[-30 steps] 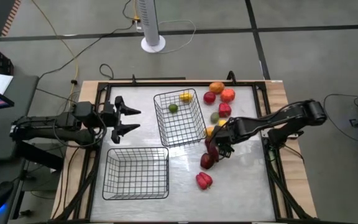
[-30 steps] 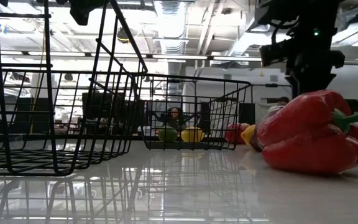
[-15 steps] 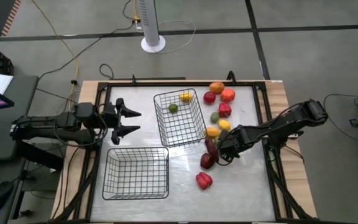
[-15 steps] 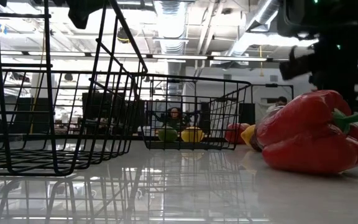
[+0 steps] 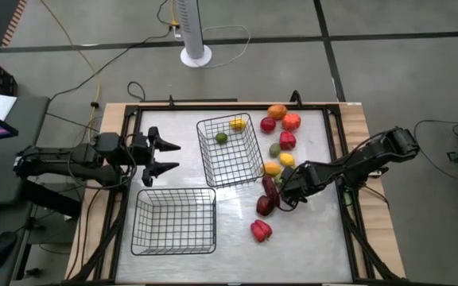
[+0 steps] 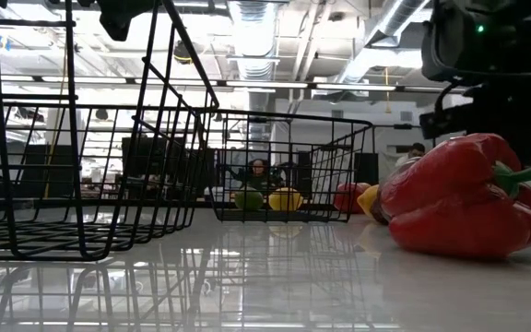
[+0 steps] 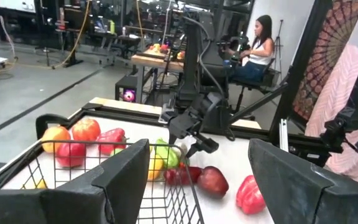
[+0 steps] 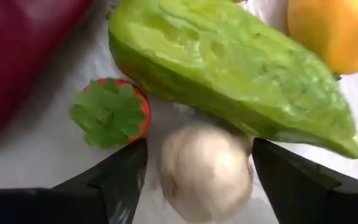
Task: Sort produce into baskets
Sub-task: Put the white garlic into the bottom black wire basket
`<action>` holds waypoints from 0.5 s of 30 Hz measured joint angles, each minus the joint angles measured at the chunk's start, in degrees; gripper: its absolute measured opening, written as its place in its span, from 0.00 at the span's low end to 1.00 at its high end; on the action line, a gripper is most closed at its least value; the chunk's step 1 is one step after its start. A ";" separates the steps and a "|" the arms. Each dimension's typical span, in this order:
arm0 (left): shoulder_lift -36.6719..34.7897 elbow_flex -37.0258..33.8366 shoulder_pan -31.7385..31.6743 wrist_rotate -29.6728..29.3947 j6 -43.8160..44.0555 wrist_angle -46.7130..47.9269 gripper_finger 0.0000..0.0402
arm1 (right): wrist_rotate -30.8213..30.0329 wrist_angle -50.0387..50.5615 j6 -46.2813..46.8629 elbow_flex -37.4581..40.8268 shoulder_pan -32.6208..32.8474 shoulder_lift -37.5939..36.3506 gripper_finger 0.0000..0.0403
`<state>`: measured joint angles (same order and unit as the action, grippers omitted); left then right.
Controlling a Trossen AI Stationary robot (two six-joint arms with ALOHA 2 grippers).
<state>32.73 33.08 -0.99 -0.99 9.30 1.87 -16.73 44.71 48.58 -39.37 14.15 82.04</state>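
Right hand dropped lower, nearer desk, since a second back; fingers spread either side of white garlic-like piece, nothing gripped. Baskets: far basket holds yellow, green pieces; near basket bare. Left hand part open, beside far basket. Green vegetable, small strawberry near white piece.

– What's on the table?
– Two wire baskets: one mid-table toward the far edge, one by the near left corner.
– And loose?
– Fruit and vegetables bunched along the right side, with a red pepper nearest the front edge.
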 joint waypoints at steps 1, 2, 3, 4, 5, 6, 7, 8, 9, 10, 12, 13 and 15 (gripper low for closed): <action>0.02 0.00 0.00 0.00 0.00 0.00 0.65 | 0.15 -0.13 0.04 0.30 -0.31 0.00 0.74; 0.01 0.00 0.00 -0.01 0.00 0.00 0.65 | 0.15 0.04 0.03 0.34 -0.51 0.00 0.72; 0.02 0.00 0.00 0.00 0.00 0.00 0.65 | 0.13 0.03 -0.04 0.34 -0.66 0.02 0.70; 0.02 0.00 0.00 -0.01 0.00 0.00 0.65 | 0.13 0.01 -0.26 0.29 -0.84 0.02 0.67; 0.00 0.00 0.00 -0.03 0.00 0.00 0.65 | 0.17 0.27 -0.36 0.06 -0.86 0.02 0.65; 0.00 0.00 0.00 -0.07 0.00 0.00 0.65 | 0.54 0.89 -0.38 -0.46 -0.84 0.02 0.62; 0.00 0.00 0.00 -0.13 0.00 -0.01 0.65 | 1.67 1.80 -0.39 -1.15 -0.82 0.02 0.60; 0.00 0.00 0.00 -0.15 -0.02 -0.02 0.65 | 2.98 2.81 -0.51 -2.03 -0.80 0.02 0.57; 0.00 0.00 0.00 -0.15 -0.02 -0.04 0.65 | 3.95 4.00 -0.72 -3.22 -0.78 0.02 0.54; 0.00 0.00 0.00 -0.17 -0.02 -0.06 0.65 | 4.74 5.25 -0.87 -4.53 -0.44 0.02 0.51; 0.00 0.00 0.00 -0.17 -0.02 -0.33 0.65 | 4.94 8.98 -0.89 -7.25 0.41 0.02 0.45; 0.00 0.00 0.00 -0.17 -0.02 -0.35 0.65 | 4.89 10.57 -0.90 -8.41 0.89 0.00 0.42; -0.02 0.00 0.00 -0.15 -0.02 -0.35 0.65 | 3.76 12.41 -0.69 -10.20 1.47 0.00 0.36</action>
<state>32.71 33.08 -0.99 -1.15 9.28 1.52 -12.97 57.12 47.89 -49.56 15.61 82.04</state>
